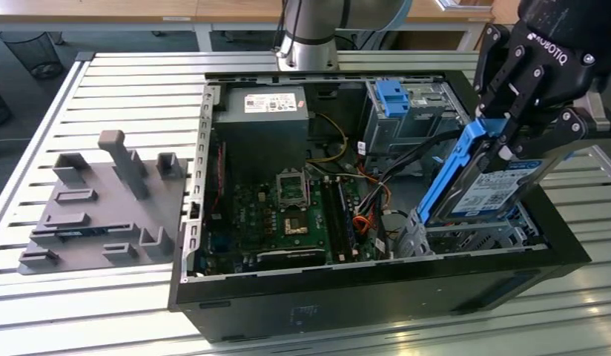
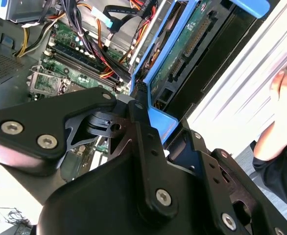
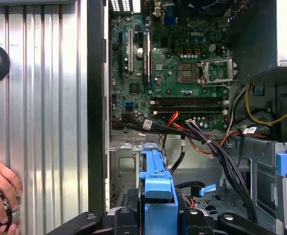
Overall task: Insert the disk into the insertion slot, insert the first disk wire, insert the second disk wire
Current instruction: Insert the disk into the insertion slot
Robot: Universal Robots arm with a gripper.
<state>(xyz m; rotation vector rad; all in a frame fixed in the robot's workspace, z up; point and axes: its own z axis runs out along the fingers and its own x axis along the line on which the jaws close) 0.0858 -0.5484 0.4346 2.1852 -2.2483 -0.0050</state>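
Right now your end effector (image 1: 500, 138) is gripping the disk (image 1: 486, 190), tilted, lower end at the mouth of the insertion slot (image 1: 480, 239), so squaring it to that slot's walls is looking wise.

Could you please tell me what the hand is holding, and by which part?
The hand grips the disk by its upper, blue-framed end.

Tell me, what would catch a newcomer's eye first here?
The bright blue-framed disk, clamped in the arm's black jaws, hangs tilted at the exterior view's right, its lower end at the silver insertion slot. Around it sits the open computer case with its green motherboard and tangled wires. In the first wrist view a person's hand rests on the slatted table beside the case.
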